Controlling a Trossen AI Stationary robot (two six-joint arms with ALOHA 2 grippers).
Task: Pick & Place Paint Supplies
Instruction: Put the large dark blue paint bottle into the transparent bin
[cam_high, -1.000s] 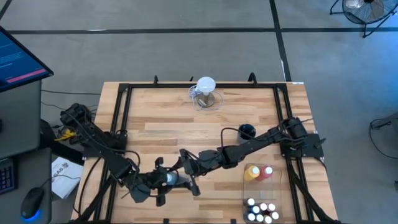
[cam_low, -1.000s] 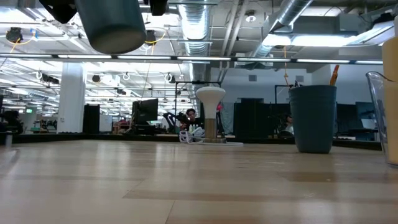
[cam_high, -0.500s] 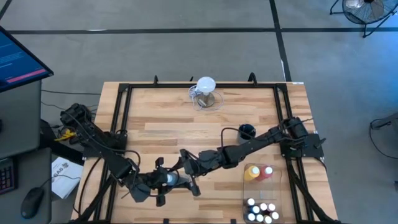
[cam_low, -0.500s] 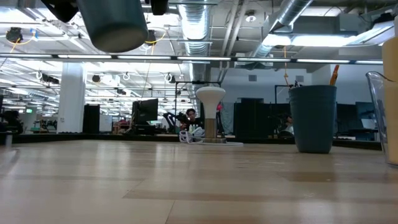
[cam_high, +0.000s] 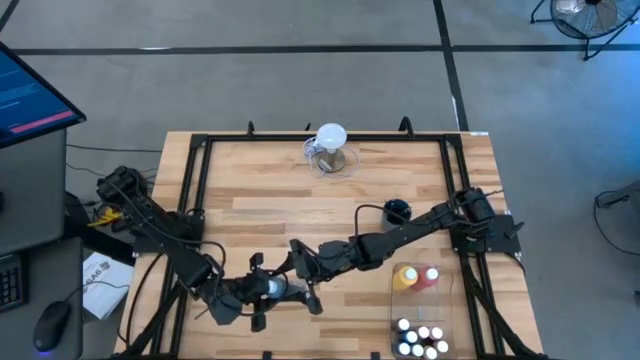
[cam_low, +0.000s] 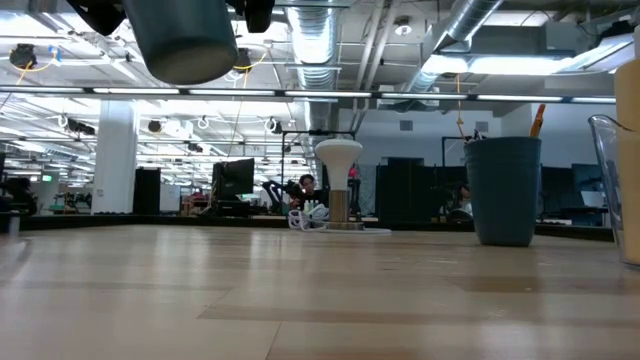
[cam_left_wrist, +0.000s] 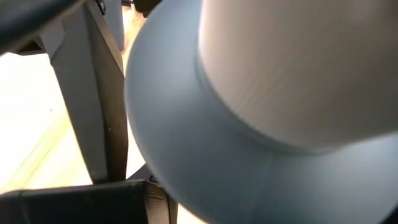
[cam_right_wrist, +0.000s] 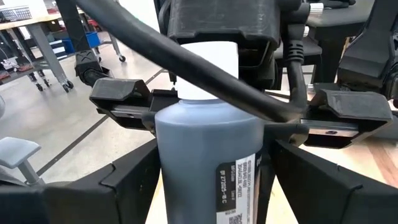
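Open workshop behind the bench, and nothing has shifted: my left tool stays clamped on the grey paint bottle above the bench's front edge. My right tool holds its jaws apart around it, handover pending.

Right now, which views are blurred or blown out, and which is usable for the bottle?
Left wrist view: grey bottle fills the frame, too close, blurred. Low view: ceiling lights glare, bottle cut off at the top edge. Right wrist view: bottle's label and white cap sharp, best. High view: evenly lit, bottle small between the grippers.
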